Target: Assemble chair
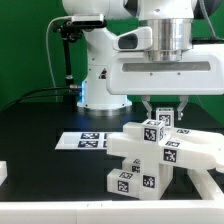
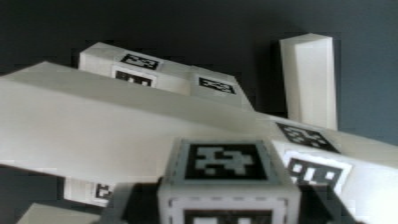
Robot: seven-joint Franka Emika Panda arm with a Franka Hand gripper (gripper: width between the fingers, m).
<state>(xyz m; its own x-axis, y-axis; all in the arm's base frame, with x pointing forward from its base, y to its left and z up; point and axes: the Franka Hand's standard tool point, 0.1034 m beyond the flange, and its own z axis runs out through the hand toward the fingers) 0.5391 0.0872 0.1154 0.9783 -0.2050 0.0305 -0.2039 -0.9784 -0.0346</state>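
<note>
The chair is partly assembled from chunky white pieces with black-and-white tags. In the exterior view a flat slab (image 1: 185,152) lies tilted over a lower tagged block (image 1: 135,181). My gripper (image 1: 160,116) hangs straight down over the assembly and is shut on a small tagged block (image 1: 155,129) resting on top of the slab. In the wrist view that block (image 2: 222,170) fills the space between my dark fingers (image 2: 143,198), with the gripper (image 2: 222,205) closed round it. Beyond it lie the slab (image 2: 107,115), an upright post (image 2: 302,75) and a tagged slotted block (image 2: 151,68).
The marker board (image 1: 85,140) lies flat on the black table behind the assembly, to the exterior view's left. The robot base (image 1: 100,75) stands at the back. A white edge piece (image 1: 3,172) shows at the far left. A green wall backs the scene.
</note>
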